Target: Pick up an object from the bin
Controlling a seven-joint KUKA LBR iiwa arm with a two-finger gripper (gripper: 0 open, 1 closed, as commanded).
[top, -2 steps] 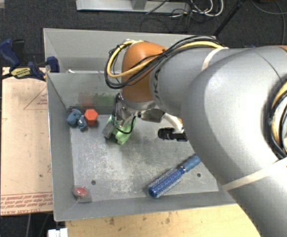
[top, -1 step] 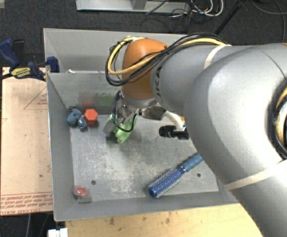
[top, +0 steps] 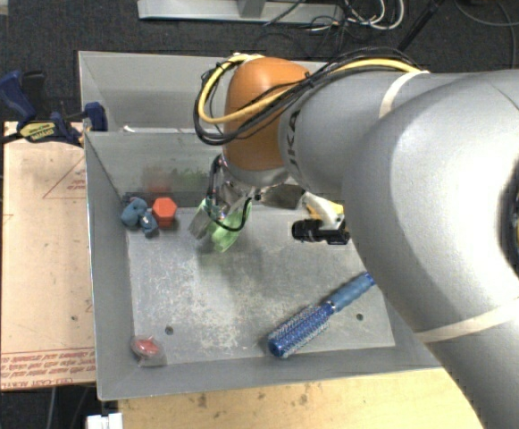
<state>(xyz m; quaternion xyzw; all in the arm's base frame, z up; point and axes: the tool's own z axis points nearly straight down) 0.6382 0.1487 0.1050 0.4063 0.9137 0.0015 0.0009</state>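
My gripper (top: pixel 216 228) hangs over the back middle of the bin, its fingers down around a small green object (top: pixel 226 236) that shows between and just below the fingertips. The fingers look closed on this green thing. To the left lie an orange-red block (top: pixel 164 209) and a blue lumpy object (top: pixel 138 214), close together by the back left wall. To the right of the gripper sits a black and yellow-white object (top: pixel 322 223).
A blue hairbrush (top: pixel 320 316) lies diagonally near the front right. A small clear and red item (top: pixel 146 348) rests in the front left corner. The big grey arm covers the bin's right side.
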